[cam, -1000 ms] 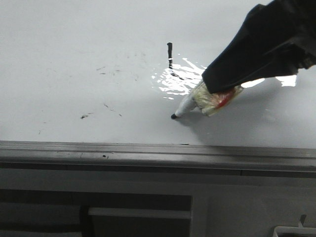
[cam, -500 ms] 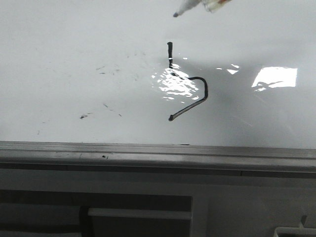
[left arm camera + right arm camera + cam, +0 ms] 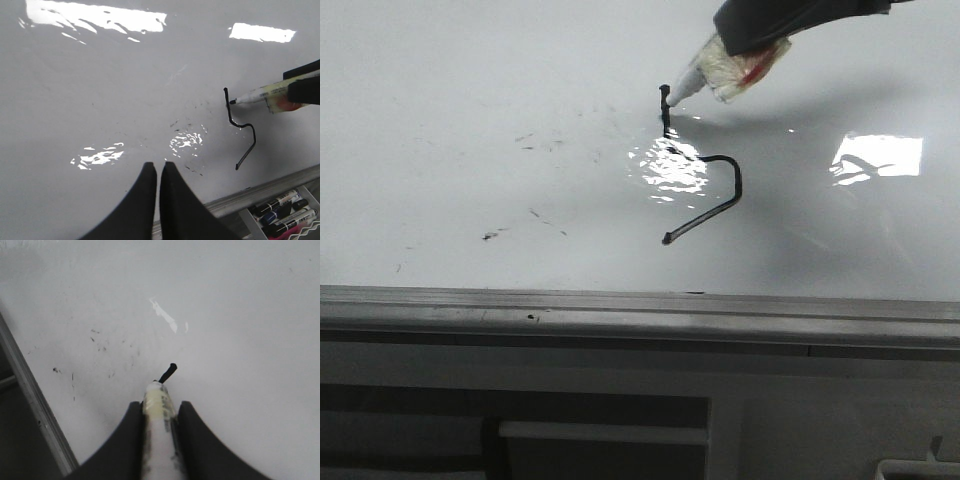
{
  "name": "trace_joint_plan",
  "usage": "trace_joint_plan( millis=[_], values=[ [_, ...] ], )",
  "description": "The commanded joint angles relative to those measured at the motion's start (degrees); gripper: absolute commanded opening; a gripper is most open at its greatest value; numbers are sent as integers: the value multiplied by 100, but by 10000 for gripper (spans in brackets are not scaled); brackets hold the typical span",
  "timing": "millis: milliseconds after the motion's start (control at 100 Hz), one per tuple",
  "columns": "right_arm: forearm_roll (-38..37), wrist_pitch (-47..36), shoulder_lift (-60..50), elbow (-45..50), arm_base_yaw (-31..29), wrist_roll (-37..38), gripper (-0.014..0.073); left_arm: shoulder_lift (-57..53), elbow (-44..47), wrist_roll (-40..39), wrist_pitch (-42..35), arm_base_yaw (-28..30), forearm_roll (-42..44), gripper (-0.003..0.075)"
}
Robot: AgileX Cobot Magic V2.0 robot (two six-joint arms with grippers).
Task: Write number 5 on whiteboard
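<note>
Glossy whiteboard is stretching under my right gripper, whose fingers are clamping a taped marker. I am pressing its tip at the top of the 5, which is lying just below my tip, probably to draw the missing top bar. My left gripper is hanging closed and empty, well aside.

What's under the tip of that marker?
The marker tip sits at the top end of the number 5 on the whiteboard. The ink directly beneath is hidden.
</note>
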Motion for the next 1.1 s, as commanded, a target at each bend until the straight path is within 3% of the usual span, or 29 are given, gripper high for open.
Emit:
trace_joint_plan(
  millis=[0,580,1090],
  values=[
    [11,-490,-68,-199,-46,-45,-41,4,-161,-6,-168,0,-79,-20],
    [11,-413,195,-199,-112,-45,-41,4,-161,-6,-132,0,-79,-20],
    [11,260,-77,-147,-1227,-45,-41,4,-161,-6,-132,0,-79,-20]
  ],
)
